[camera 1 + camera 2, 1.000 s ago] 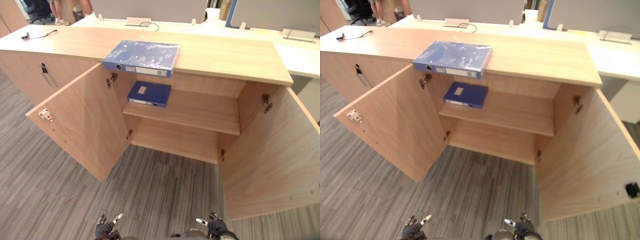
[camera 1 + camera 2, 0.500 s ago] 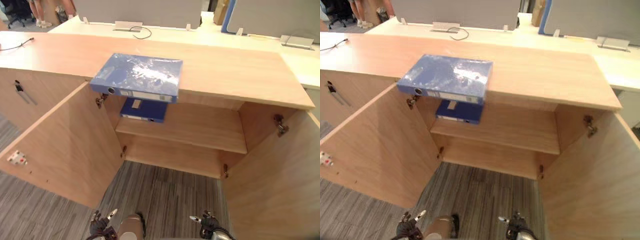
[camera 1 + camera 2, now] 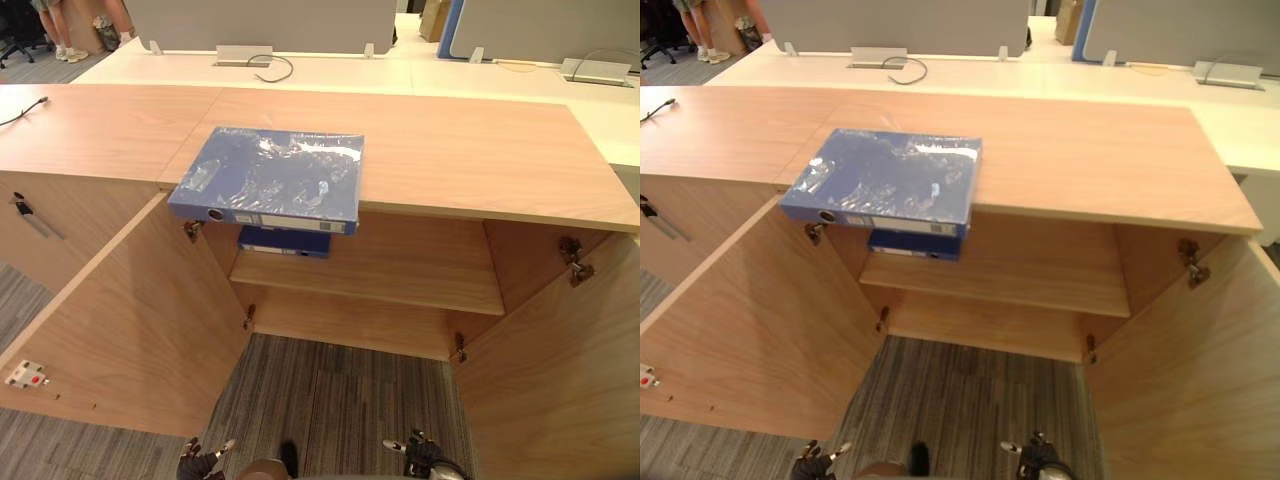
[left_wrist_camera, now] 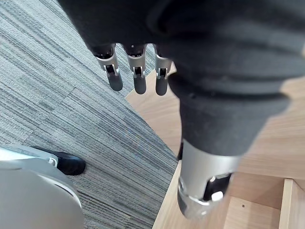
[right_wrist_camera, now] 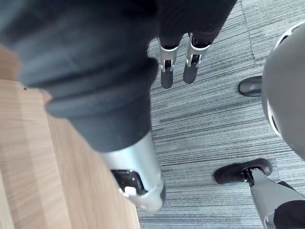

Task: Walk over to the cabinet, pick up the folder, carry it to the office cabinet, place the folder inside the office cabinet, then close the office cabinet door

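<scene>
Blue folder [image 3: 268, 180] lies flat on the wood cabinet top [image 3: 470, 150], its front edge overhanging above the open left door [image 3: 130, 320]. Same spot as 1 s ago; only your camera has come nearer. 2nd blue folder [image 3: 285, 241] sits on the inner shelf [image 3: 400, 275]. Your left hand [image 3: 200, 464] & right hand [image 3: 420, 457] hang low over the carpet [image 3: 340, 390], fingers straight, holding nothing.

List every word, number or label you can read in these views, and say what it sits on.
No text is legible in any view.
Spine strip of the blue folder on the cabinet top: print too small to read.
Second blue folder on the shelf: no print can be made out.
White tag with a red mark, on the open left door: too small to read.
</scene>
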